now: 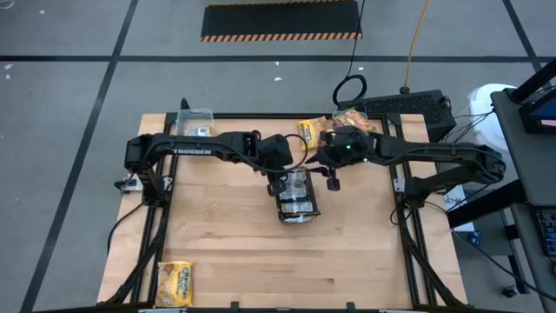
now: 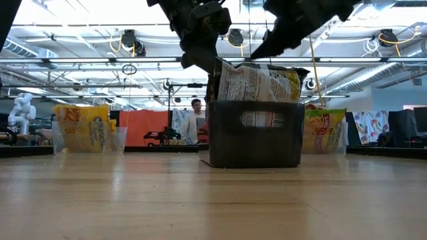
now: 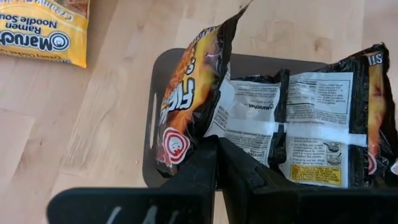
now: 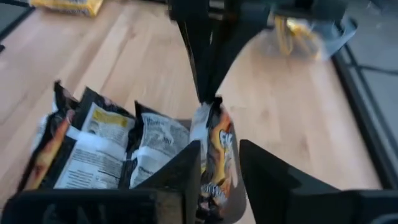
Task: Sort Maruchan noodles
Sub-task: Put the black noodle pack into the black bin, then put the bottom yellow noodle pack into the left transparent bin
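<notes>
Left gripper [image 3: 216,163] is pinched on the edge of a dark packet [image 3: 189,106] standing at the end of the grey tray [image 1: 296,196] mid-table; the fingers look nearly together with the wrapper between them. Right gripper [image 4: 219,163] sits over the same packet from the other side, jaws apart and straddling its top, nothing clamped. The other dark packets [image 3: 311,121] stand upright in the tray beside it. Risks: the held packet leans against its neighbour (only loosely wedged), so if the left lets go before it is seated it may tip out over the tray wall. Pulling up with the thin pinch could tear or slip off the crimped edge. Both claws are crowded on one packet, so a collision is likely if either moves sideways. A nudge could also shove the light tray across the wood. Yellow packets [image 1: 174,283] lie at the table corner and back edge, more in tubs [image 2: 85,130].
</notes>
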Controlling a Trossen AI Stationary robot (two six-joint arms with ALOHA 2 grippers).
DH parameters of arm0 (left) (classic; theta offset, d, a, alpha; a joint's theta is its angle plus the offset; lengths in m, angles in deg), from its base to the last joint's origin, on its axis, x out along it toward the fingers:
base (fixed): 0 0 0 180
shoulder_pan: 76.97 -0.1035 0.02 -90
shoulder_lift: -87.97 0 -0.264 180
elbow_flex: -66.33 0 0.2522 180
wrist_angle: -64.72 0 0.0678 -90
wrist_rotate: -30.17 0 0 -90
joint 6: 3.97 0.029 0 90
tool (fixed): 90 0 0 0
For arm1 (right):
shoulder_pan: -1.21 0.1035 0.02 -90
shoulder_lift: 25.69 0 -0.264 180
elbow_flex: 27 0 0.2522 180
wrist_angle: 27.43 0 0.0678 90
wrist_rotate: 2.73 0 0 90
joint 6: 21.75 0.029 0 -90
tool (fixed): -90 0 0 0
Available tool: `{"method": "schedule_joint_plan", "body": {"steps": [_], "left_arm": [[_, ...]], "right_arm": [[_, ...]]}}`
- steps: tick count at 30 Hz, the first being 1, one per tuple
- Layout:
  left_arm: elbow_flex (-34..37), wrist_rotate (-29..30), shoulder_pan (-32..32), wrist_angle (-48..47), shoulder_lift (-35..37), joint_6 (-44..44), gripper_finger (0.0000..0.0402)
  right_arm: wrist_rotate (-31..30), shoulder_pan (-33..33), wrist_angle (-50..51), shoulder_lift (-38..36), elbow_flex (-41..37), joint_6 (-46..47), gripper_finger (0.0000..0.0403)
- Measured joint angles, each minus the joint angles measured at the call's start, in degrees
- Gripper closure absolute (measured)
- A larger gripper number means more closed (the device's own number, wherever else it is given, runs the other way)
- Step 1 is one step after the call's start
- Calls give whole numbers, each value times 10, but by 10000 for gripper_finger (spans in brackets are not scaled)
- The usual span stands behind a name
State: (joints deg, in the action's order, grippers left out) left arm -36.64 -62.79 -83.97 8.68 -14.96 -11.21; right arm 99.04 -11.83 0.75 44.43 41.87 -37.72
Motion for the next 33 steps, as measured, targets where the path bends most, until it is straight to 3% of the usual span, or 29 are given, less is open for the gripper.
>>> {"method": "schedule_joint_plan", "body": {"steps": [5, 13, 24, 29, 33], "left_arm": [[0, -21, 3, 0, 2, -8, 380], [0, -45, 4, 12, 32, -19, 380], [0, -45, 4, 8, 92, 3, 380], [-2, -44, 4, -56, 126, 36, 380], [0, -29, 5, -135, 149, 39, 380]], "right_arm": [[-2, 0, 0, -44, 0, 1, 285], [-61, 0, 0, -98, 0, 3, 284], [-61, 0, -22, -113, 0, 3, 284], [-62, 0, -34, -124, 1, 3, 284], [-103, 0, -25, -138, 0, 9, 286]]}}
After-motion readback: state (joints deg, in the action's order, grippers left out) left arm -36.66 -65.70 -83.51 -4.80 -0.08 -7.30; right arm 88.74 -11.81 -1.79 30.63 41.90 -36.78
